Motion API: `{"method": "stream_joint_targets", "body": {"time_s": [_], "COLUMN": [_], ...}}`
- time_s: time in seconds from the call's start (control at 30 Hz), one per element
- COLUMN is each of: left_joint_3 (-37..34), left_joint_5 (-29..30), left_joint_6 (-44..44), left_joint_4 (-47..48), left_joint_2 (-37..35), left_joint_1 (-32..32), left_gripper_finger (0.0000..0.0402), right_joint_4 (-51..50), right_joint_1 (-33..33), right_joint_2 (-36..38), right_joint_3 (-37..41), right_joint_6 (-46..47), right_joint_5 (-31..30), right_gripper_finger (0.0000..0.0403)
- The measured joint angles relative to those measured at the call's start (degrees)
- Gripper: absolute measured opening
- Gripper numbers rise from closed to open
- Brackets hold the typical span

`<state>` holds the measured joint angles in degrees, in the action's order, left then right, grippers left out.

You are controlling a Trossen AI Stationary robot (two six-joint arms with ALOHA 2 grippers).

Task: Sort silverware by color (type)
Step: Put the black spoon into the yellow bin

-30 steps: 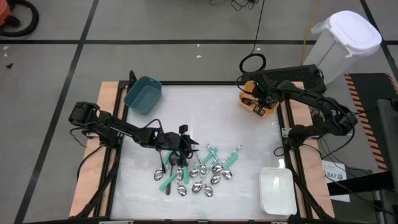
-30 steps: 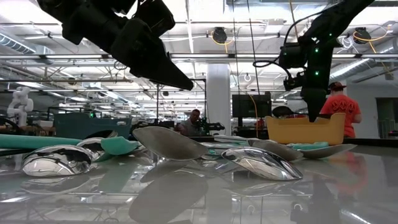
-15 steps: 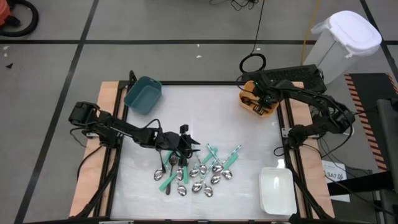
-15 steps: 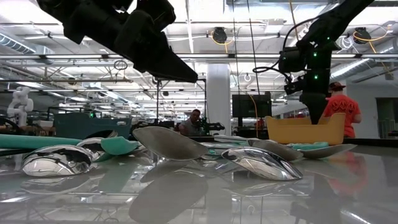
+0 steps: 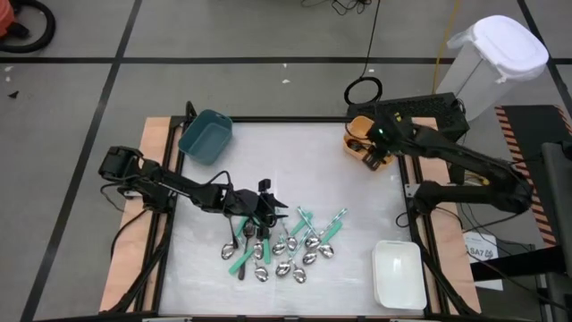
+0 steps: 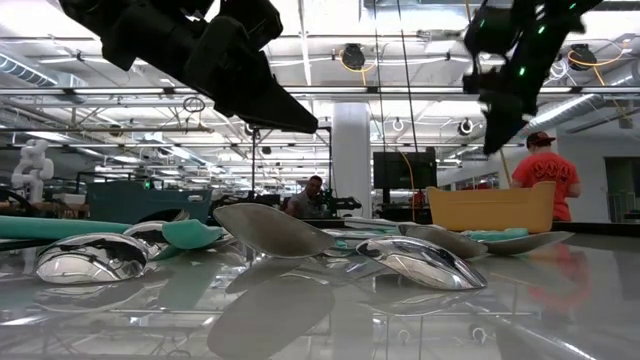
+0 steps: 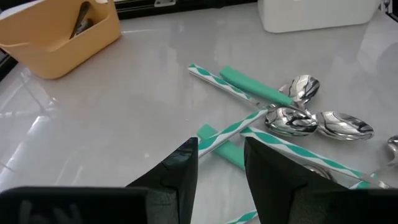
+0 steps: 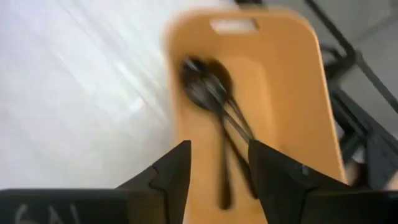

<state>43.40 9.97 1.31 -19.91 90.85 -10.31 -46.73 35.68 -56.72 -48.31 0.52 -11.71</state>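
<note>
Sitting at the table's far-left corner, the teal bin (image 5: 206, 136) is showing nothing inside that can be made out from above. Just to its right and nearer, the left gripper (image 5: 265, 207) is hovering at the left edge of the silverware pile (image 5: 286, 243); in its wrist view its two dark fingers (image 7: 180, 171) are standing slightly parted with a narrow gap between them, pinching nothing, with teal-handled pieces (image 7: 249, 84) lying beyond the tips. The pile is lying spread across the middle-front of the table: shiny silver spoons (image 5: 284, 267) with rounded bowls, utensils with teal-green handles (image 5: 243, 259), some striped white, and a few dark pieces (image 5: 234, 234) at the left side under the gripper. In the low view the polished bowls (image 6: 265, 230) are mirroring the ceiling lights. Farther right, the orange bin (image 5: 368, 141) is standing at the far-right edge of the table, holding several dark spoons (image 8: 211, 93) bunched together. The right gripper (image 5: 374, 152) is hanging above this bin, its fingers (image 8: 171, 171) moderately spread and gripping nothing. At the front right, the white bin (image 5: 398, 273) is appearing bare inside.
</note>
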Motion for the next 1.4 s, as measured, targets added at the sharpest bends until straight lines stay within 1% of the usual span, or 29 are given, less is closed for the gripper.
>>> {"method": "stream_joint_targets", "body": {"time_s": [0.07, 0.2, 0.27, 0.33, 0.43, 0.53, 0.63, 0.7, 0.8, 0.93, 1.07, 1.17, 1.23, 1.4], "left_joint_3": [0.00, 0.00, 0.68, 3.09, 8.24, 13.08, 15.50, 16.21, 16.24, 16.22, 16.22, 16.22, 16.22, 16.20], "left_joint_5": [0.91, 6.22, 8.06, 9.90, 12.86, 13.71, 15.31, 18.47, 21.01, 21.49, 21.41, 20.39, 18.31, 13.40], "left_joint_6": [-0.01, -1.12, -3.99, -8.13, -16.55, -26.85, -37.41, -46.54, -60.10, -76.02, -89.82, -96.63, -99.89, -103.65], "left_joint_4": [0.11, 2.81, 7.08, 13.31, 27.95, 40.91, 52.36, 57.90, 64.58, 70.21, 74.19, 76.13, 76.98, 77.89], "left_joint_2": [0.00, 0.00, -0.41, -0.49, -0.55, -0.31, -0.15, -0.13, -0.09, -0.09, -0.09, 0.13, 1.41, 5.08], "left_joint_1": [-0.02, -0.02, -0.02, -0.02, -0.54, -1.83, -3.75, -5.44, -8.25, -12.24, -15.60, -17.37, -18.10, -18.73], "left_gripper_finger": [0.0131, 0.0131, 0.0131, 0.0131, 0.0131, 0.0131, 0.0131, 0.0131, 0.0131, 0.0131, 0.0131, 0.0131, 0.0131, 0.0131], "right_joint_4": [0.09, 0.18, 1.49, 5.18, 13.21, 19.99, 24.23, 26.03, 29.94, 32.79, 33.12, 33.34, 33.33, 33.60], "right_joint_1": [-4.17, -14.18, -19.90, -25.83, -34.15, -41.02, -46.50, -49.50, -52.11, -53.74, -53.81, -53.81, -53.81, -53.81], "right_joint_2": [3.34, 7.29, 8.13, 8.62, 8.38, 6.76, 4.12, 2.03, -0.98, -3.34, -4.41, -4.91, -5.11, -5.54], "right_joint_3": [0.00, 0.00, 0.76, 2.64, 6.02, 8.41, 9.16, 9.23, 9.29, 9.29, 9.29, 9.28, 9.27, 9.27], "right_joint_6": [2.85, 8.45, 11.15, 13.20, 15.43, 16.58, 17.16, 17.25, 15.90, 14.77, 14.47, 14.44, 14.44, 14.44], "right_joint_5": [1.07, 2.88, 2.81, 2.76, 0.62, -3.05, -6.78, -9.37, -11.60, -12.19, -12.31, -12.30, -12.30, -12.19], "right_gripper_finger": [0.0157, 0.0155, 0.0152, 0.0151, 0.0151, 0.0151, 0.0151, 0.0150, 0.0150, 0.0150, 0.0150, 0.0150, 0.0150, 0.0150]}}
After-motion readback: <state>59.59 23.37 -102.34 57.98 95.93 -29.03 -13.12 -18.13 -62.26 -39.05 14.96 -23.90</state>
